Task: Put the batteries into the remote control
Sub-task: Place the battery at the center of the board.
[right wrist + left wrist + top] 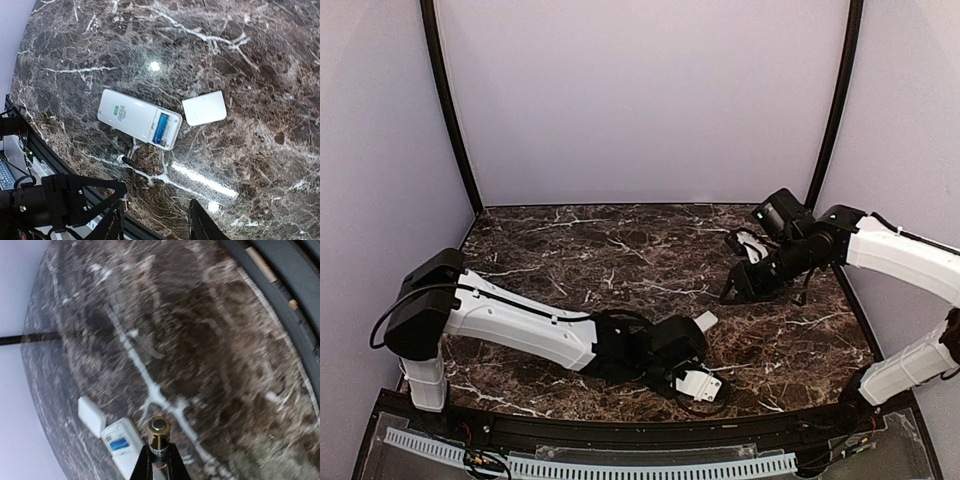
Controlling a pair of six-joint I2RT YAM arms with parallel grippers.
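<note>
The left gripper (159, 454) is clamped on one battery (159, 426). The two dark fingers press its sides, and its golden end sticks out in front of them. This held battery hangs low over the dark marble table (620, 250), just beside the end of the remote control (139, 119). From the pictures I cannot tell if it touches the remote control.

The remote control lies flat on the table near the front edge, with its back side up. Its battery compartment is uncovered, at the end that is close to the cover piece (204, 108). A second battery (161, 129), bright blue, already sits inside the compartment. The white cover piece lies flat on the marble just beside that end, and a narrow strip of table shows between them.

In the top view the left arm stretches over the front middle of the table and hides most of the remote control.

The right gripper (156, 216) has its fingers partly open and grasps nothing. It hangs above the table on the right side, well apart from the remote control, and its camera looks down at it
</note>
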